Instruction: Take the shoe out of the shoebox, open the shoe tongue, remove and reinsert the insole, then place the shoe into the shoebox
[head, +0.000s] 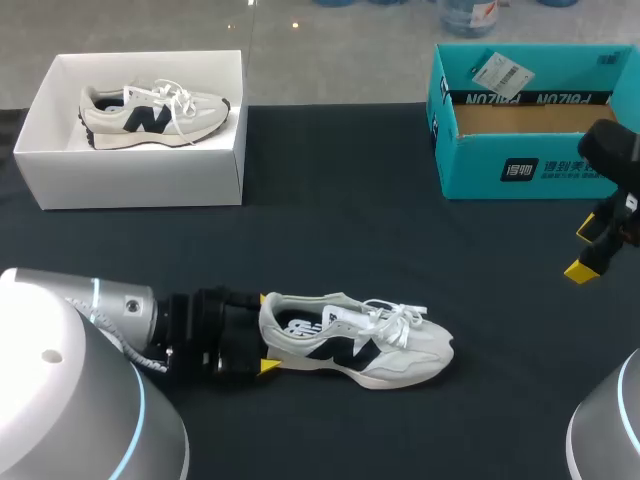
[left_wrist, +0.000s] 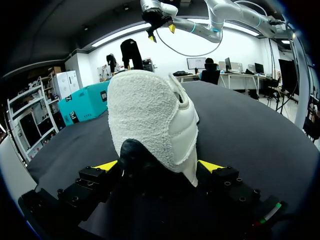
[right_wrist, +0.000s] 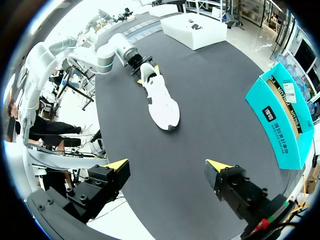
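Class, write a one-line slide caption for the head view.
Left pincer grips the heel of a white sneaker on the black table; right pincer hangs open near the teal box.

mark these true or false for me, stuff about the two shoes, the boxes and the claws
1. The left claw grips the heel of the white lace-up sneaker on the black table. True.
2. The white shoebox is empty. False: a second white sneaker lies in it.
3. The right claw holds an insole. False: it is open and holds nothing.
4. The teal cardboard box stands across the table from the white shoebox. True.
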